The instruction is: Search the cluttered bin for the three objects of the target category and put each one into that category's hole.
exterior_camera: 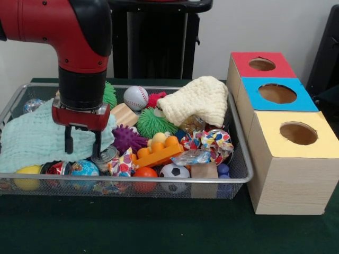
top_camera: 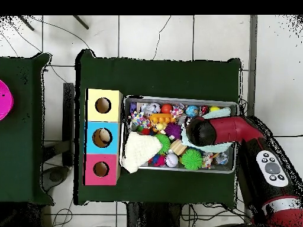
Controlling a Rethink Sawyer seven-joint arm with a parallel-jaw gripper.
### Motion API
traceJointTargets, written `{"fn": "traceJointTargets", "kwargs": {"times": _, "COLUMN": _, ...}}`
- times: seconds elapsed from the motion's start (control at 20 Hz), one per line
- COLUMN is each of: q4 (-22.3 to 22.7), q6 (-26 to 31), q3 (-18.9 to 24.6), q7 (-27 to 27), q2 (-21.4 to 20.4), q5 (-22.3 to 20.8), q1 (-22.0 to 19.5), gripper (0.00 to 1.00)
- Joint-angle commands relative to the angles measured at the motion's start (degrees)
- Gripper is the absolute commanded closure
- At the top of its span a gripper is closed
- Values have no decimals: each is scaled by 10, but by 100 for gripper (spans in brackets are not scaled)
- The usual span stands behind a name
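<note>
The gripper (exterior_camera: 82, 144) hangs straight down from the red and black arm (exterior_camera: 63, 32) over the left part of the bin (exterior_camera: 241, 180) in the front view, its two dark fingers (exterior_camera: 68, 143) parted with nothing between them. Behind and around the fingers lies a pale mint cloth (exterior_camera: 32, 140), spread toward the left rim. Just below the fingertips sits a small silver can (exterior_camera: 104, 157), and beside that a globe-patterned ball (exterior_camera: 85, 169). To the right of the gripper a purple spiky ball (exterior_camera: 127, 138) rests near an orange toy brick (exterior_camera: 158, 151); behind them are a green spiky ball (exterior_camera: 153, 123) and a baseball (exterior_camera: 136, 97). Further right a cream knitted cloth (exterior_camera: 198, 100) drapes over the clutter toward the bin's right rim. Along the near rim lie a yellow ball (exterior_camera: 26, 177) and a small soccer ball (exterior_camera: 175, 172). No plush animal toy can be made out for certain in either view. Well to the right of the gripper, outside the bin, stands a row of three wooden boxes; the red-topped box (exterior_camera: 262, 64) is the farthest, and its round hole (exterior_camera: 262, 64) is open and unobstructed.

In the overhead view the arm (top_camera: 237, 129) covers the gripper, reaching over the bin (top_camera: 177, 99).
</note>
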Motion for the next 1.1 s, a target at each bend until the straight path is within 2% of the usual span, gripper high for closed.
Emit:
{"fn": "traceJointTargets", "kwargs": {"times": 0.05, "q4": -33, "q6": 46, "q3": 22, "q7": -173, "q2": 31, "q5": -35, "q1": -6, "gripper": 0}}
{"fn": "traceJointTargets", "kwargs": {"times": 0.65, "q4": -35, "q6": 35, "q3": 16, "q7": -166, "q2": 38, "q5": -42, "q1": -2, "gripper": 0}}
{"fn": "traceJointTargets", "kwargs": {"times": 0.8, "q4": -33, "q6": 16, "q3": 14, "q7": -160, "q2": 38, "q5": -52, "q1": -1, "gripper": 0}}
{"fn": "traceJointTargets", "kwargs": {"times": 0.9, "q4": -22, "q6": -19, "q3": 20, "q7": -148, "q2": 36, "q5": -58, "q1": -9, "gripper": 0}}
{"fn": "traceJointTargets", "kwargs": {"times": 0.95, "q4": -17, "q6": -37, "q3": 23, "q7": -141, "q2": 35, "q5": -60, "q1": -13, "gripper": 100}}
{"fn": "traceJointTargets", "kwargs": {"times": 1.0, "q4": -12, "q6": -52, "q3": 16, "q7": -127, "q2": 30, "q5": -69, "q1": -8, "gripper": 100}}
{"fn": "traceJointTargets", "kwargs": {"times": 1.1, "q4": -13, "q6": -45, "q3": -1, "q7": -111, "q2": 25, "q5": -81, "q1": 12, "gripper": 100}}
